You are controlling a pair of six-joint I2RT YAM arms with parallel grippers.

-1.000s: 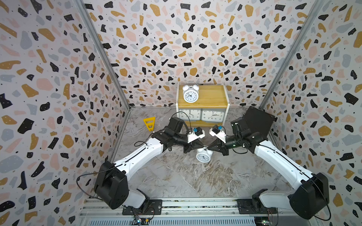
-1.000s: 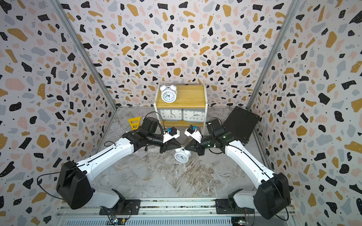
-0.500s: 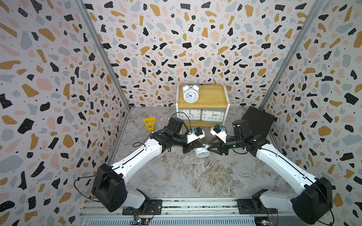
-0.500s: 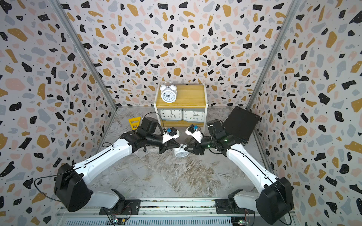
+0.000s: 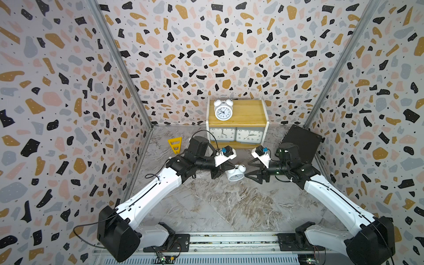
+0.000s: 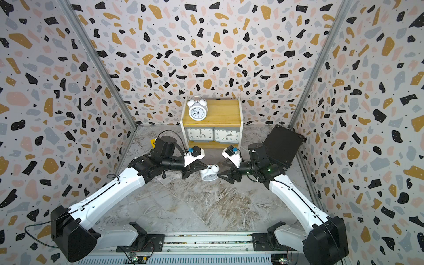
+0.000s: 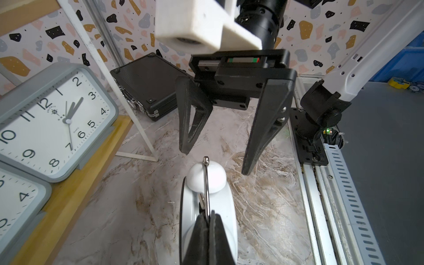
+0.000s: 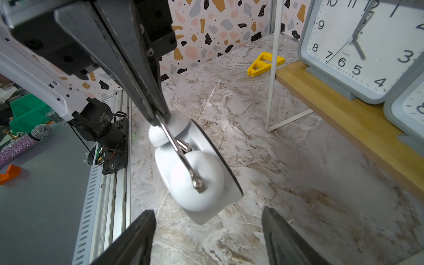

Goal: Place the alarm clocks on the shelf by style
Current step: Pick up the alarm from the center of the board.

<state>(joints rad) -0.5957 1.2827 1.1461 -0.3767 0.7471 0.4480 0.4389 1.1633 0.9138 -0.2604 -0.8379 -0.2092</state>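
A small round white twin-bell alarm clock (image 5: 236,174) (image 6: 210,174) hangs tilted above the floor, in front of the shelf (image 5: 243,110). My left gripper (image 5: 227,170) (image 7: 208,215) is shut on its thin metal handle (image 8: 181,149). My right gripper (image 5: 247,169) (image 8: 207,211) is open just to the clock's right, its fingers (image 7: 257,142) apart from it. On the shelf's top board stands another white twin-bell clock (image 5: 222,111). Two rectangular grey-cased clocks (image 5: 222,134) (image 5: 250,135) sit side by side on the lower board.
A black box (image 5: 300,142) leans at the back right, close behind my right arm. A yellow triangular piece (image 5: 175,145) lies on the floor left of the shelf. The shelf's top board (image 6: 223,112) is bare right of the round clock.
My right gripper has opened and drawn back to the right, off the twin-bell clock. The clock stays in my left gripper and has risen slightly.
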